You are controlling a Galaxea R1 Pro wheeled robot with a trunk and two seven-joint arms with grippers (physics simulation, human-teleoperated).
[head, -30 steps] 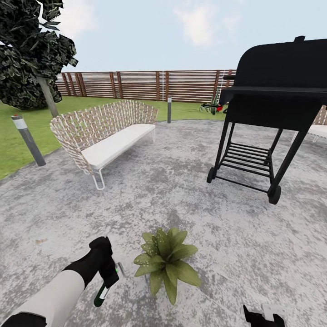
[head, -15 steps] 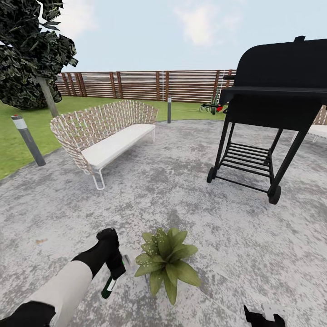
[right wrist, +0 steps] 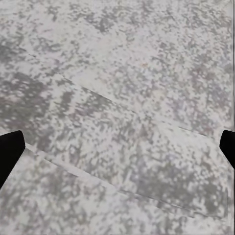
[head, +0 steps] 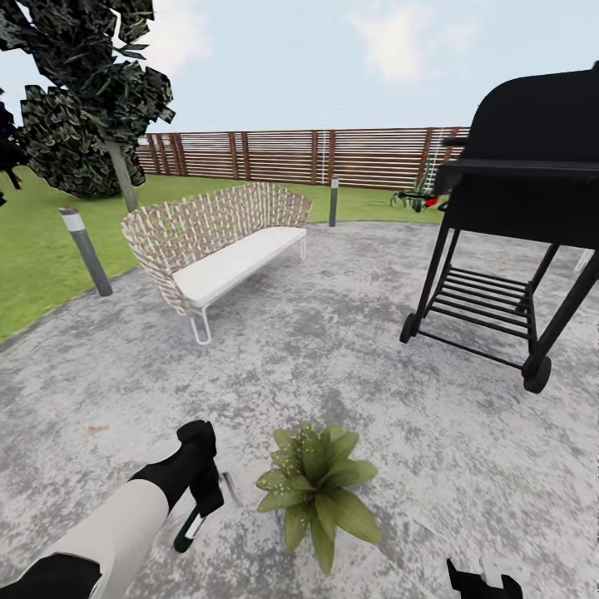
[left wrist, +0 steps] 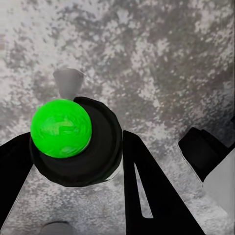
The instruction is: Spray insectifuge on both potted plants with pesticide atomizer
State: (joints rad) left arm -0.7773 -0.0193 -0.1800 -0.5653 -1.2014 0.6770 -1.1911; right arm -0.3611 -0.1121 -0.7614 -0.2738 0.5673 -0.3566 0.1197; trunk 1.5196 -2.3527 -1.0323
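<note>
My left jaws (head: 204, 499) are clamped on the pesticide atomizer (head: 188, 531), which hangs bottom-down in the head view, its trigger head just beside the potted plant (head: 316, 491) on the grey paving (head: 349, 366). My right jaws (right wrist: 117, 147) are spread wide over bare paving, holding nothing. I judge the spraying step is on: white specks of insectifuge (head: 287, 457) dot only the far leaves. I'd swing the nozzle across the whole rosette, keep my grip steady, and cover the near leaves before looking for the second plant. The grill (head: 516, 208) and wicker bench (head: 216, 241) stand well apart.
</note>
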